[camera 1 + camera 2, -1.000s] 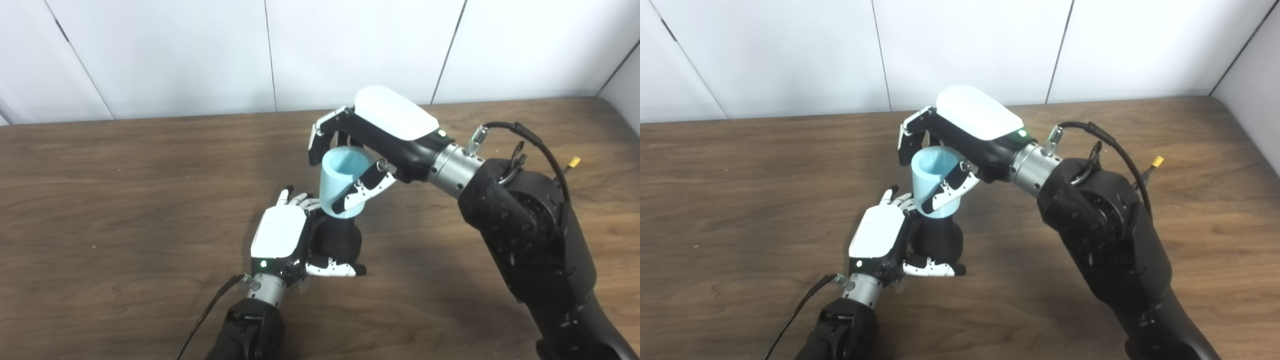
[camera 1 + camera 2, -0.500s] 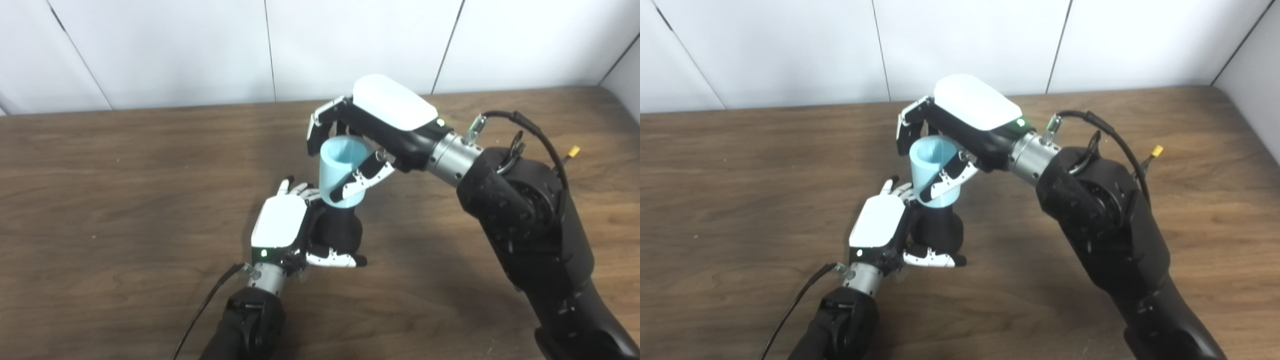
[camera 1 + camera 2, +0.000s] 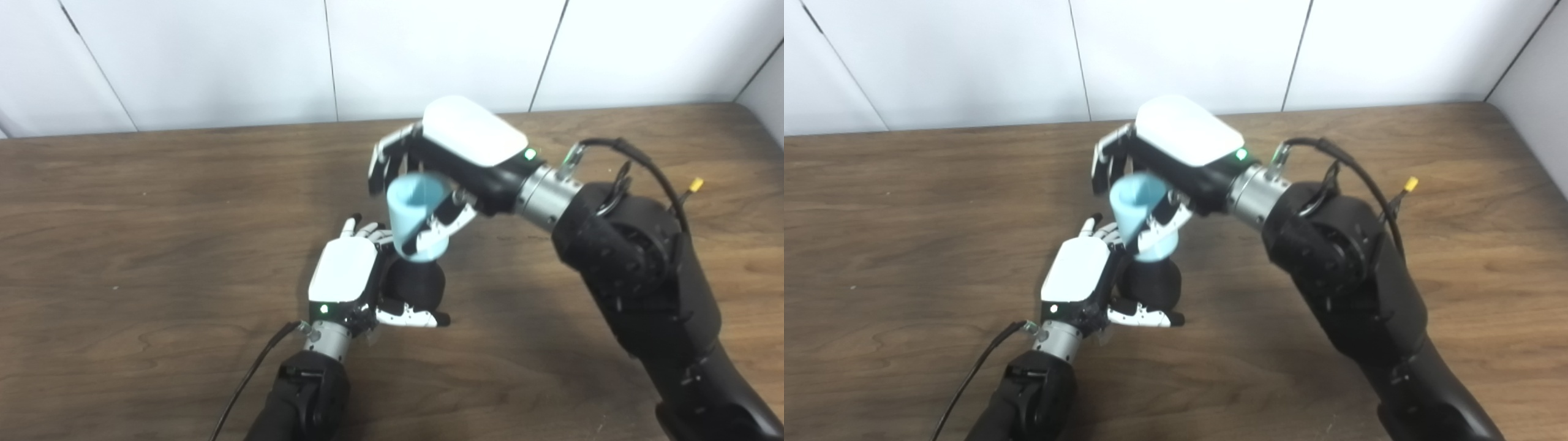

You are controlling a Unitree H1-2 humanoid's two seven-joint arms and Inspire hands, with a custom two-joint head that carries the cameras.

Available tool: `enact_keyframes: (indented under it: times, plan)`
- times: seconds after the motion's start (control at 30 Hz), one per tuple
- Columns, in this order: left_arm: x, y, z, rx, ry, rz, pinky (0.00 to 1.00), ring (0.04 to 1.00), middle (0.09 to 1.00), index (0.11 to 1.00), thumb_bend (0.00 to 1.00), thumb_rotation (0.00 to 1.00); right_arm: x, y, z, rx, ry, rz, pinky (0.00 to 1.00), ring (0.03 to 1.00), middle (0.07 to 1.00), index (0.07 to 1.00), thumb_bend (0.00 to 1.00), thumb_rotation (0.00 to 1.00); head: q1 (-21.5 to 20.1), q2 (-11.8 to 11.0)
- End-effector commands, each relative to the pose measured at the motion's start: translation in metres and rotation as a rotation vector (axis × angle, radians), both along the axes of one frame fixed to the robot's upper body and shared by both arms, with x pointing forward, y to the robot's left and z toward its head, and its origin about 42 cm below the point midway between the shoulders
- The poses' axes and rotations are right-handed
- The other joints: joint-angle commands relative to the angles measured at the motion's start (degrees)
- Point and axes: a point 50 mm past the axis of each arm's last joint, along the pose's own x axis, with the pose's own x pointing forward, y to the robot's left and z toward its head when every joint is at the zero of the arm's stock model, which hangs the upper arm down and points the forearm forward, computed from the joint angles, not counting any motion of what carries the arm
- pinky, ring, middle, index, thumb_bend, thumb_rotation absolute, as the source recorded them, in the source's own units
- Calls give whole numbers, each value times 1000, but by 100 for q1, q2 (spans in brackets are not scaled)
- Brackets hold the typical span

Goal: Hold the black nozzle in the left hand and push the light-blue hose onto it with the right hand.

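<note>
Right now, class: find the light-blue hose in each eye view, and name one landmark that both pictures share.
Left eye view: the light-blue hose is just right of centre, in the right hand, above the black nozzle.
Right eye view: the hose sits left of centre, above the nozzle.
Shared landmark: the left hand around the nozzle.

Even, bright overhead light fills both views. Motion blur smears the light-blue hose (image 3: 415, 215) and right hand (image 3: 456, 153) at centre frame; soft shadows pool on the wooden table (image 3: 122, 245) beneath the arms.
</note>
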Motion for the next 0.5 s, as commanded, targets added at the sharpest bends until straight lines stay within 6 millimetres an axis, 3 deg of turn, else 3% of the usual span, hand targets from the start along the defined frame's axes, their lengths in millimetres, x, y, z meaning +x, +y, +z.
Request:
enact_keyframes:
  times: [0.0, 0.47]
  plan:
    - [-3, -6, 3, 0, 0, -17, 1000, 872, 763, 484, 521, 48, -1, -1, 4, -16, 2, 9, 272, 386, 518, 524, 490, 0, -11, 5]
    - [-3, -6, 4, -2, -4, -18, 1000, 871, 762, 484, 522, 49, -3, -6, 2, -29, 43, 0, 299, 391, 517, 511, 494, 0, -18, 39]
